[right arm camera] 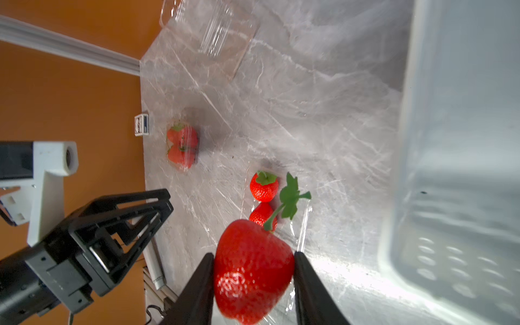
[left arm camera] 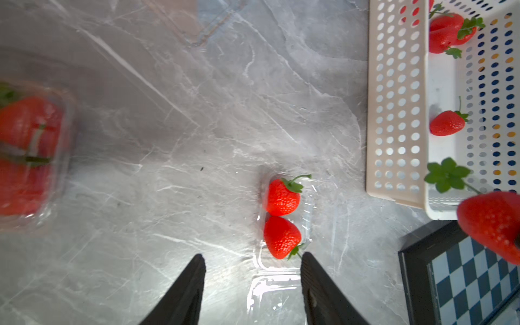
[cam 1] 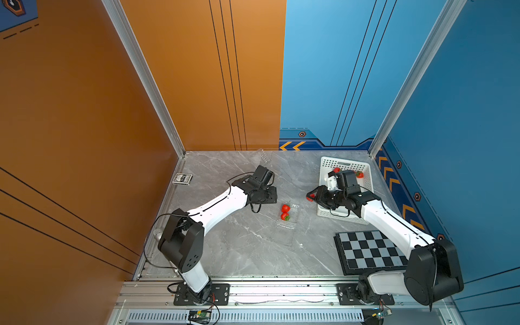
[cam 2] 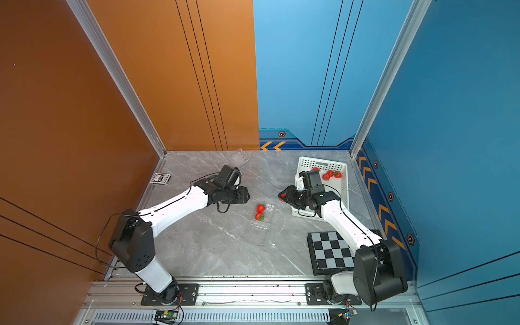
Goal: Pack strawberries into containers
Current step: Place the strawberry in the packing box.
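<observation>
Though both top views give me the whole table (cam 1: pixel 225 247), the left arm (cam 1: pixel 219 202) hides the filled container (right arm camera: pixel 183 146), which only the wrist cameras catch. The left gripper (cam 1: pixel 270 194) is too foreshortened from above to read. That arm reaches from the near left corner toward mid-table, wrist bent down. The right arm (cam 1: pixel 388 219) stretches from the near right corner across the chessboard (cam 1: pixel 365 253) and the near end of the white basket (cam 1: pixel 346 163). The right gripper (cam 1: pixel 311 195) sits just past the basket's left wall, the held strawberry (cam 1: pixel 309 198) a mere red sliver. Between the grippers lies the open container (cam 1: pixel 286 233), with two packed strawberries (cam 1: pixel 285 208) in its far half. By the far edge I barely make out the empty container (cam 1: pixel 263 155).

On the left wrist view, the fingers stand spread with nothing between them, the open container just ahead of their tips. The filled container is blurred and cut off; loose strawberries (left arm camera: pixel 447 123) lie in the basket.

On the right wrist view, the jaws pinch the held strawberry from both sides, its leafy cap pointing toward the open container close beyond. The basket wall alongside is out of focus.
</observation>
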